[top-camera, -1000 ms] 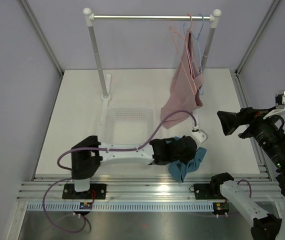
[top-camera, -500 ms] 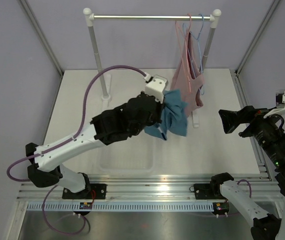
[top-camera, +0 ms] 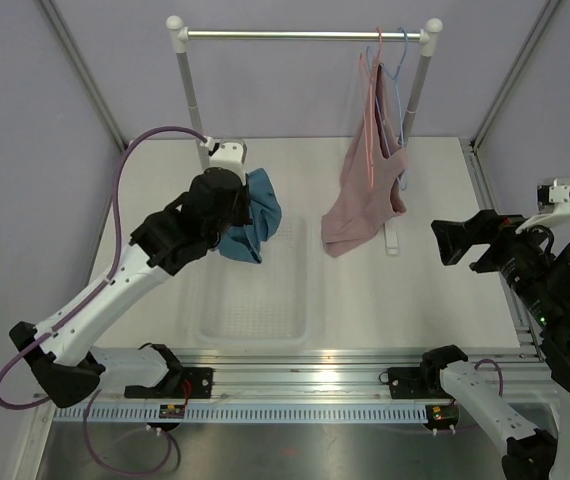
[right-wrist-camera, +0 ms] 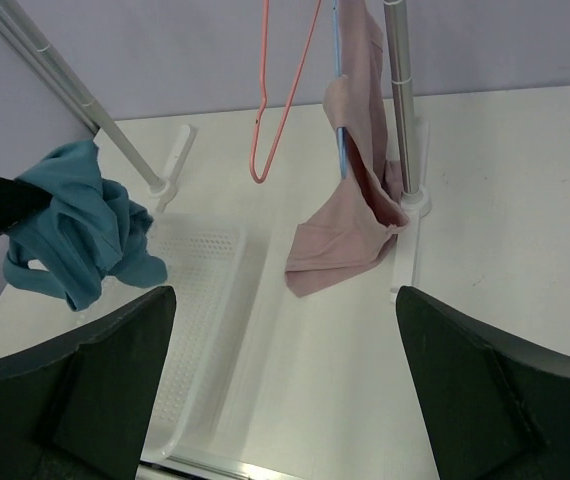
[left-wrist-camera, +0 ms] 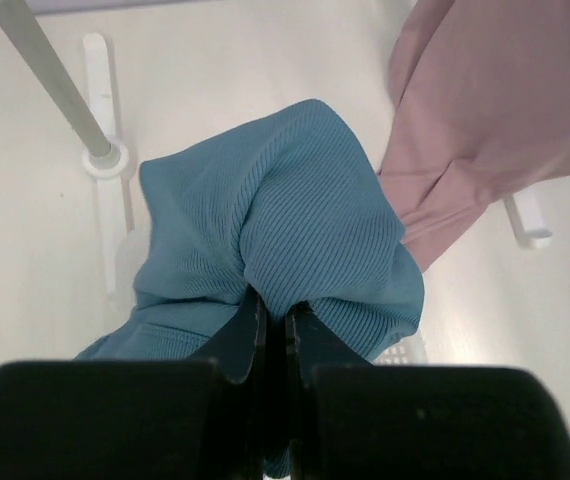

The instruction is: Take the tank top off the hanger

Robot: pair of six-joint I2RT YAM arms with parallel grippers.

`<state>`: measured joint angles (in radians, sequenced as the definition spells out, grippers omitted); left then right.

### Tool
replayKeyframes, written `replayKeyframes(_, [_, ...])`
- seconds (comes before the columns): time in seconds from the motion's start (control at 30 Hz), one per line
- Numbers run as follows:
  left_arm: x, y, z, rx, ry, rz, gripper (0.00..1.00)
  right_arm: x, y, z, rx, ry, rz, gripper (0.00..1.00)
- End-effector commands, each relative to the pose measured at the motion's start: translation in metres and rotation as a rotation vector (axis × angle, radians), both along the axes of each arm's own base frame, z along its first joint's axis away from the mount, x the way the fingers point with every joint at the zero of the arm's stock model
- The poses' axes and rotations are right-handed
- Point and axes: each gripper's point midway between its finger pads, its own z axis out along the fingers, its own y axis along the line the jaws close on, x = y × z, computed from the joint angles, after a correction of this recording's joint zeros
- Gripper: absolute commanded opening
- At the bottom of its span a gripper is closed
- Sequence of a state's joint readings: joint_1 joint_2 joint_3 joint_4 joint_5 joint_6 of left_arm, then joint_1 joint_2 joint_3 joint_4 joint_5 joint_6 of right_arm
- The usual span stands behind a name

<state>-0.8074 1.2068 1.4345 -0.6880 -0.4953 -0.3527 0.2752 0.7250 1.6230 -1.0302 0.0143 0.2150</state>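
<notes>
Over the tray's (top-camera: 255,338) far-left corner | left gripper (left-wrist-camera: 273,315) clamped on the bunched tank top (left-wrist-camera: 285,200), drop looks straight down | bare hanger (right-wrist-camera: 261,80) well off right | right gripper (top-camera: 448,243) spread.

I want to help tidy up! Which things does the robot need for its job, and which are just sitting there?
For the job:
- teal tank top, bunched in the left hand
- bare salmon-pink hanger

Just there:
- dusty-pink tank top on the light-blue hanger
- clothes rail
- white perforated tray
</notes>
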Motion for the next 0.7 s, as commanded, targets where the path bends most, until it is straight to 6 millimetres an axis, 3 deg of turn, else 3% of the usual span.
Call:
replayKeyframes(0.0, [0.008,-0.012,-0.005,-0.064,0.015,-0.034,0.00,0.004,0.009,0.009,0.029,-0.038,0.041,0.99])
replayKeyframes(0.17, [0.002,-0.010,-0.034,-0.068,0.076,-0.019,0.00,0.009,0.009,0.001,0.013,-0.019,0.031,0.99])
replayKeyframes(0.2, [0.000,-0.009,-0.038,-0.080,0.087,-0.011,0.07,0.010,0.008,0.000,0.011,-0.013,0.028,1.00])
replayKeyframes(0.27, [-0.008,-0.004,-0.046,-0.089,0.100,-0.015,0.35,0.011,0.008,-0.002,0.007,-0.005,0.025,0.99])
replayKeyframes(0.3, [-0.012,-0.003,-0.045,-0.105,0.101,-0.015,0.56,0.013,0.003,-0.003,0.002,-0.001,-0.005,0.99])
replayKeyframes(0.4, [-0.026,0.011,-0.035,-0.129,0.079,-0.004,0.99,0.020,-0.004,-0.011,-0.028,0.023,-0.048,1.00])
replayKeyframes(0.57, [-0.043,0.055,-0.004,-0.080,0.000,0.082,0.99,0.035,-0.012,-0.041,-0.083,0.096,-0.104,0.99])
replayKeyframes(0.67, [-0.047,0.087,-0.002,0.029,-0.020,0.172,0.99,0.044,-0.023,-0.061,-0.120,0.143,-0.175,1.00])
